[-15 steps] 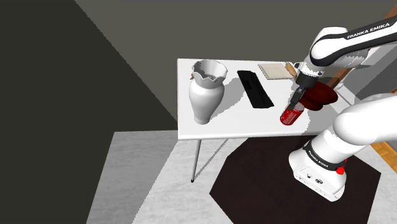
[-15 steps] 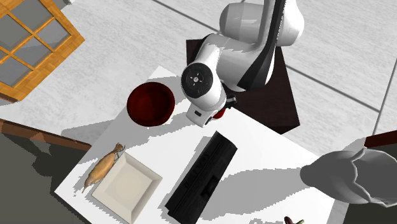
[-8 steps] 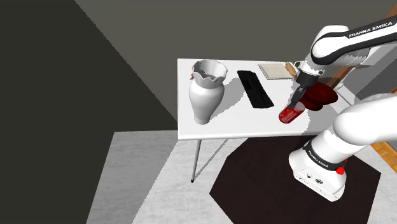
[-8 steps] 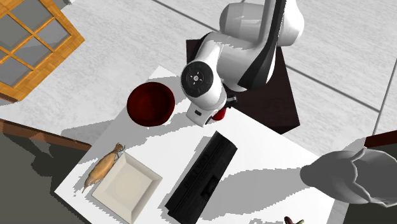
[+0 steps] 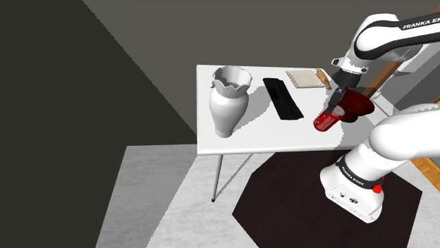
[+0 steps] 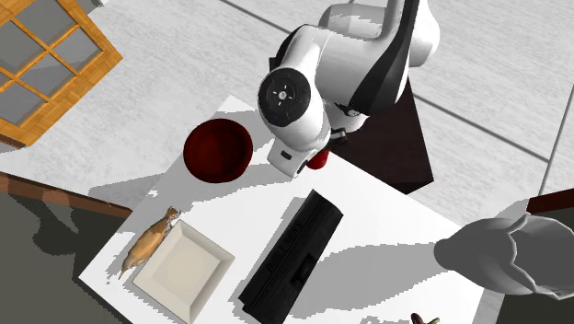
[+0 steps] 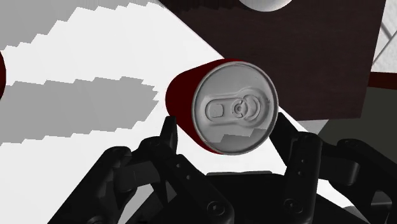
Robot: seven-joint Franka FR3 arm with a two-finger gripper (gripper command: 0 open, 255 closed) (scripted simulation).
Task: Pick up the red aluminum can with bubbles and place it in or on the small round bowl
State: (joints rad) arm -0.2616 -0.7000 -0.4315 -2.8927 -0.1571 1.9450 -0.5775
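The red can (image 5: 325,121) hangs tilted just above the white table (image 5: 247,137), with my gripper (image 5: 333,108) shut on it. In the wrist view the can's silver lid (image 7: 235,106) faces the camera, and the black fingers (image 7: 167,133) clasp its red sides, so the gripper (image 7: 226,130) is closed around it. The dark red round bowl (image 5: 357,106) sits right beside the can, toward the shoulder view's right. From above, the bowl (image 6: 218,150) lies near the table edge, and a sliver of the can (image 6: 319,161) peeks out under the arm's wrist.
A tall white vase (image 5: 229,98) stands at the table's left end. A long black box (image 5: 283,97) lies mid-table. A square white plate (image 6: 182,268) and a brown bread-like item (image 6: 149,241) sit at the far end. A dark mat (image 5: 296,190) lies under the stand.
The gripper has lifted the can off the table and carried it a little toward the bowl, to the shoulder view's right.
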